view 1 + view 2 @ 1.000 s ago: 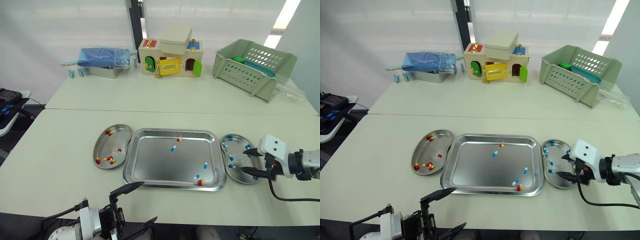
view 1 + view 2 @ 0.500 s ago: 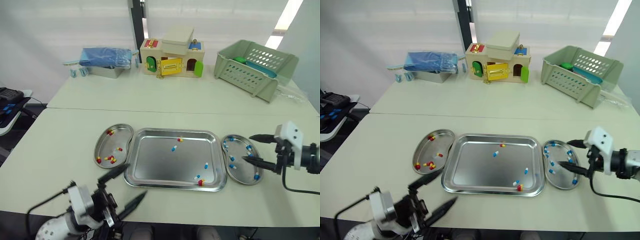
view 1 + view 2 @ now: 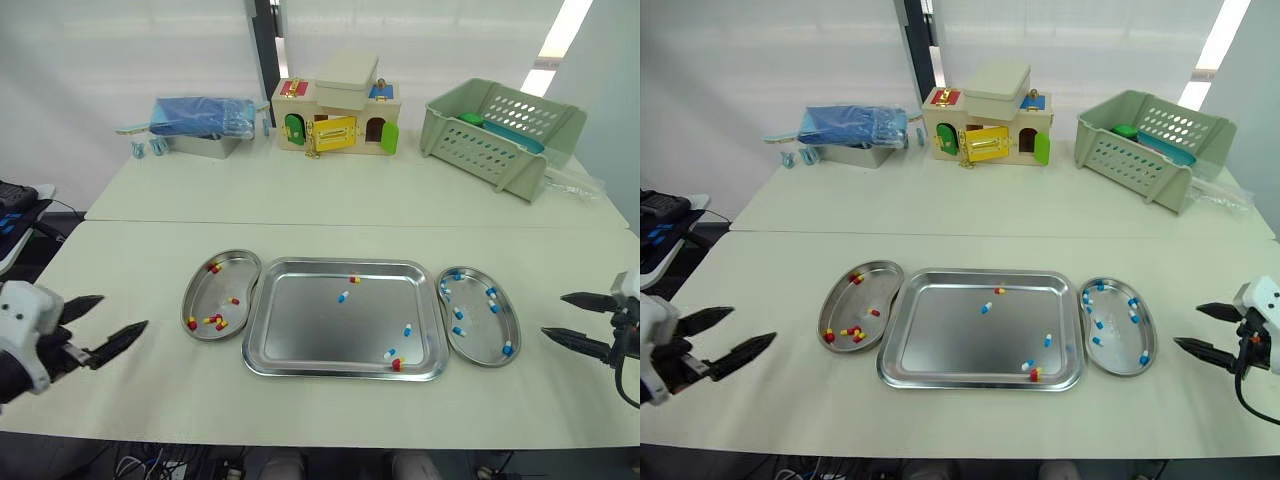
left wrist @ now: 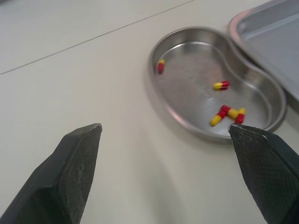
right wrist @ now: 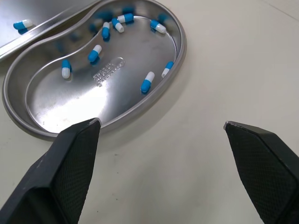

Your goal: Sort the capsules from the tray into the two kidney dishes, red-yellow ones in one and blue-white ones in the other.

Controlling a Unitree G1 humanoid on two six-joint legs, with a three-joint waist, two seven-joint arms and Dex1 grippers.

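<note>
Shiny metal tray [image 3: 310, 330], matt table [image 3: 130, 260]

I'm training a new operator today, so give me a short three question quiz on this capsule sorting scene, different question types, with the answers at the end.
1. True or false: the left gripper is shut on a capsule.
2. Which kidney dish holds the blue-white capsules? A: left dish. B: right dish. C: neither.
3. Fill in: ___ red-yellow capsules lie in the tray.
Key: 1 false, it is open and empty. 2 B. 3 two.
</note>
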